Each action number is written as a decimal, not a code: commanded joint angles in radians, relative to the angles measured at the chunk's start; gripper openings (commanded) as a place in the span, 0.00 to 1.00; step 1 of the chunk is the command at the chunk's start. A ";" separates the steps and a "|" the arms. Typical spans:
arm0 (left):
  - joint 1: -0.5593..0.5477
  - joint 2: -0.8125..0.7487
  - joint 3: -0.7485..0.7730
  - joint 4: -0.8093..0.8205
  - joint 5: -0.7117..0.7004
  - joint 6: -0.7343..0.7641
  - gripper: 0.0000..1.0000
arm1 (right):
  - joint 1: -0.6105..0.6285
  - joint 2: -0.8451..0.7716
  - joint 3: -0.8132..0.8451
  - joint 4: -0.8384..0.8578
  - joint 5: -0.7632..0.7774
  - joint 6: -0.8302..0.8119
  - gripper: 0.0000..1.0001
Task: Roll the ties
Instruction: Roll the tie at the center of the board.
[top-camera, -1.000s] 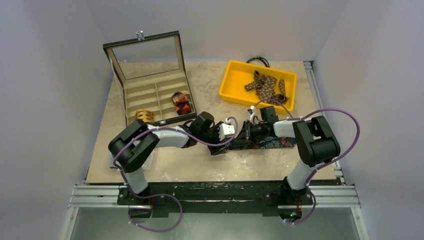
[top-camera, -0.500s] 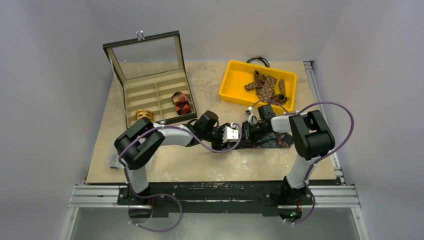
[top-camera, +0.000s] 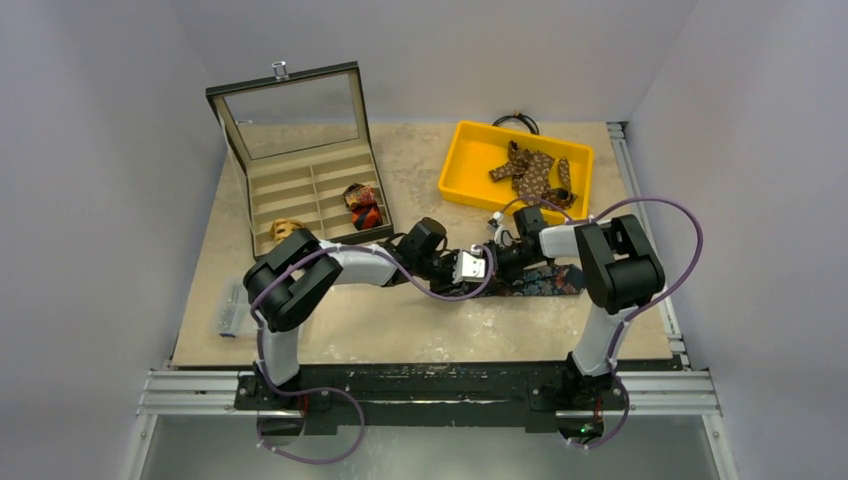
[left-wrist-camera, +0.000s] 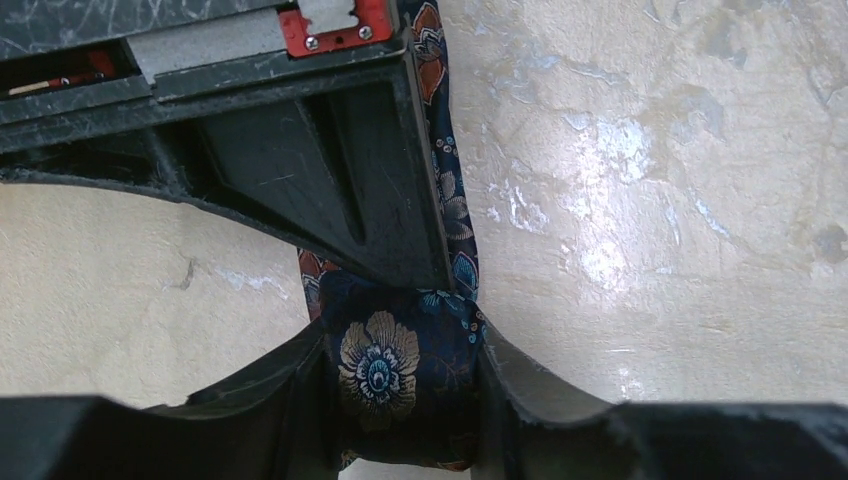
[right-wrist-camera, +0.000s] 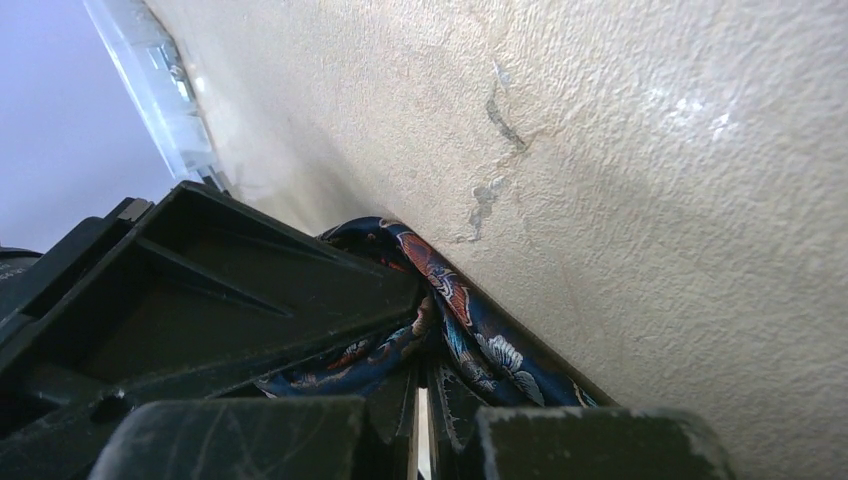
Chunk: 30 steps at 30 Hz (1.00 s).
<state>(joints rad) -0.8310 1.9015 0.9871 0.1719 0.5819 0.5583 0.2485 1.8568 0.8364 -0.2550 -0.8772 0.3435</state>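
Observation:
A dark navy floral tie (top-camera: 548, 282) lies on the table; its left end is wound into a small coil (left-wrist-camera: 400, 375). My left gripper (top-camera: 478, 268) is closing on that coil, one finger on each side (left-wrist-camera: 400, 345). My right gripper (top-camera: 503, 258) meets it from the right, jaws closed, with tie fabric (right-wrist-camera: 470, 340) bunched at its tips (right-wrist-camera: 425, 365). A brown dotted tie (top-camera: 530, 170) lies crumpled in the yellow bin (top-camera: 470, 185). A red-orange coil (top-camera: 363, 207) and a tan coil (top-camera: 285, 230) sit in the open box (top-camera: 300, 185).
A thin black cable loop (top-camera: 516, 121) lies behind the bin. A small clear plastic item (top-camera: 228, 310) lies at the table's left front edge. The box lid stands upright at the back left.
The left gripper has shifted to the right along the navy tie. The flat stretch of tie showing on the table is shorter. The left arm has reached further across.

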 joint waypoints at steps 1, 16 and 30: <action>-0.010 0.022 0.042 -0.053 0.007 0.009 0.31 | 0.005 0.033 0.006 -0.014 0.170 -0.088 0.00; -0.018 0.035 -0.014 -0.170 -0.225 -0.154 0.23 | -0.019 -0.291 -0.034 -0.080 -0.024 -0.042 0.61; -0.037 0.031 0.010 -0.231 -0.220 -0.139 0.26 | 0.008 -0.159 -0.013 0.031 0.057 -0.001 0.44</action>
<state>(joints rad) -0.8650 1.8961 1.0237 0.0929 0.4210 0.4286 0.2619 1.6588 0.8013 -0.2401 -0.8551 0.3553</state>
